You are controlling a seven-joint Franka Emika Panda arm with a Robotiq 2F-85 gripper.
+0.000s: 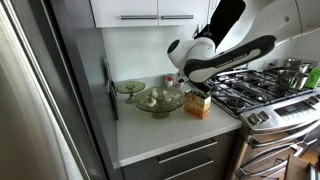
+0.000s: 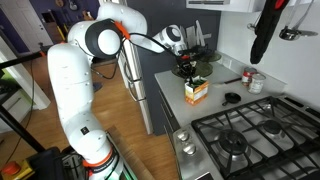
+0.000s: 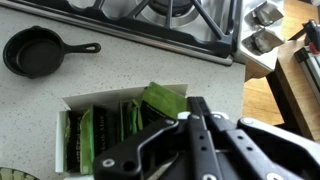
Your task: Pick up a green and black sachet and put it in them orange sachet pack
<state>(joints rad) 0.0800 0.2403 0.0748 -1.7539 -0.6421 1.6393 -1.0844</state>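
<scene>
The sachet (image 3: 158,97) leans half inside the pack (image 3: 64,140) on the counter (image 3: 120,70), so nearly done. My end effector (image 3: 185,118) hangs right over it; whether it grips, I cannot tell. Left: let go, lift away

The open orange sachet pack (image 3: 68,135) sits lower left, with a green and black sachet (image 3: 160,98) tilted at its right end beside the gripper (image 3: 197,108). A small black skillet (image 3: 38,52) lies upper left.

Soft, even light throughout; the near fridge (image 1: 30,90) looms blurred, and shadows on the countertop (image 3: 40,110) are faint.
</scene>
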